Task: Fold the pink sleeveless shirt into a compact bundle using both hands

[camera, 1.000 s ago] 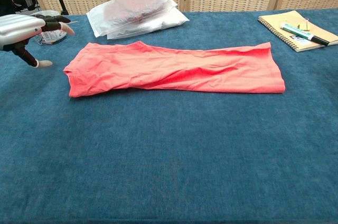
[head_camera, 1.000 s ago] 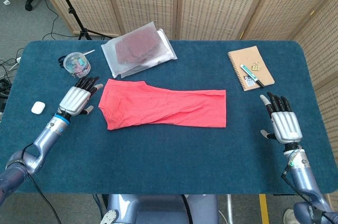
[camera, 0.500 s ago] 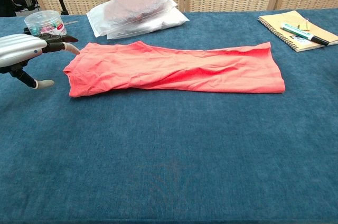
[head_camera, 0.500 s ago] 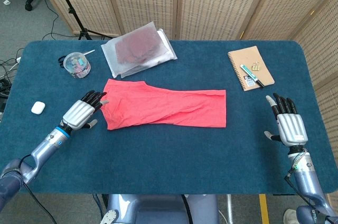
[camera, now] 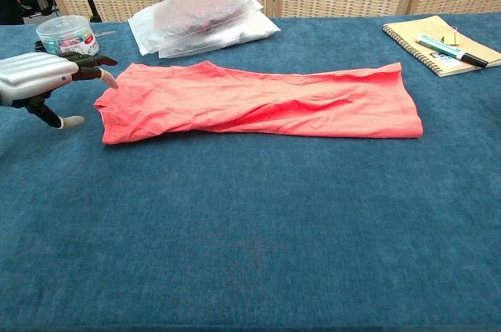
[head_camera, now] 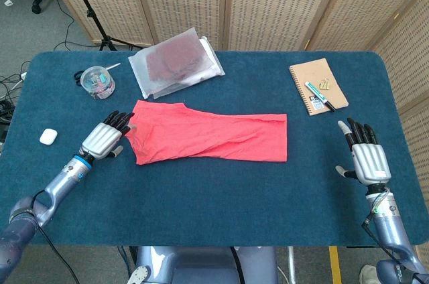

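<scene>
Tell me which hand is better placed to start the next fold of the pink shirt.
Left. The left hand has its fingertips right at the neck end of the pink shirt, open and holding nothing. The right hand sits near the table's right edge, well clear of the hem end.

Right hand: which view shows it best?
The head view. The right hand shows there whole, fingers apart, empty, over the table well right of the pink shirt. The chest view does not show it at all.
</scene>
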Available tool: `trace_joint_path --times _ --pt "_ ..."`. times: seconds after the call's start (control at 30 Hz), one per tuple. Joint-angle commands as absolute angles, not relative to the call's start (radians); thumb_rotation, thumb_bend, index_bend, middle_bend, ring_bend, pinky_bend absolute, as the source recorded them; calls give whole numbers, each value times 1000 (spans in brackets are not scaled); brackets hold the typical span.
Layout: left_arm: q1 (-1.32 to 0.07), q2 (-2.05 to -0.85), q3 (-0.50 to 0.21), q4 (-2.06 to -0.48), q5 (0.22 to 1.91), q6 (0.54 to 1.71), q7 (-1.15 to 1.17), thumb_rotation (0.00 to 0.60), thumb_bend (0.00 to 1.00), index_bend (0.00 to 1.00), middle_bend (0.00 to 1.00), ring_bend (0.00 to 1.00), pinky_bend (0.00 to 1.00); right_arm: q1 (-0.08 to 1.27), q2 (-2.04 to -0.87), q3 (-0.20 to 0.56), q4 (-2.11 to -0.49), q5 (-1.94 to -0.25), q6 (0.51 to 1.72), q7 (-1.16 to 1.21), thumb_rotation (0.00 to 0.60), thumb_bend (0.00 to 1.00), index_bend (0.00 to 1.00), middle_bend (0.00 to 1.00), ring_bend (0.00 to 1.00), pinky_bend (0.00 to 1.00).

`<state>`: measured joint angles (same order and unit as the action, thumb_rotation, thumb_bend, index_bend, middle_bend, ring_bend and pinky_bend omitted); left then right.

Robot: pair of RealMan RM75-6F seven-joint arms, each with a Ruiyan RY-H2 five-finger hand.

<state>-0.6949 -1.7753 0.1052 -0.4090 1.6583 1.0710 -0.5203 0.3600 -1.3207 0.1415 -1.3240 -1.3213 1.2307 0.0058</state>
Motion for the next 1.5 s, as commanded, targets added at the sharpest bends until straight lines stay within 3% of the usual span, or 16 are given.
trace_joint_path --times 0.03,0.53,0.9,1.5 --pt "-708 -1798 107 -371 1659 1051 -526 600 365 231 0 0 0 360 -1322 143 -1324 -1321 1230 4 600 0 0 0 0 0" --pt "-736 -1872 99 -282 1648 1004 -521 600 369 246 0 0 0 355 -1317 151 -1332 -1324 1228 11 600 0 0 0 0 0" --pt "-732 -1905 78 -245 1625 1020 -522 600 468 430 0 0 0 353 -1311 154 -1340 -1327 1225 19 600 0 0 0 0 0" --pt "-745 -1951 59 -193 1600 968 -478 600 465 445 0 0 0 348 -1302 158 -1354 -1331 1227 25 600 0 0 0 0 0"
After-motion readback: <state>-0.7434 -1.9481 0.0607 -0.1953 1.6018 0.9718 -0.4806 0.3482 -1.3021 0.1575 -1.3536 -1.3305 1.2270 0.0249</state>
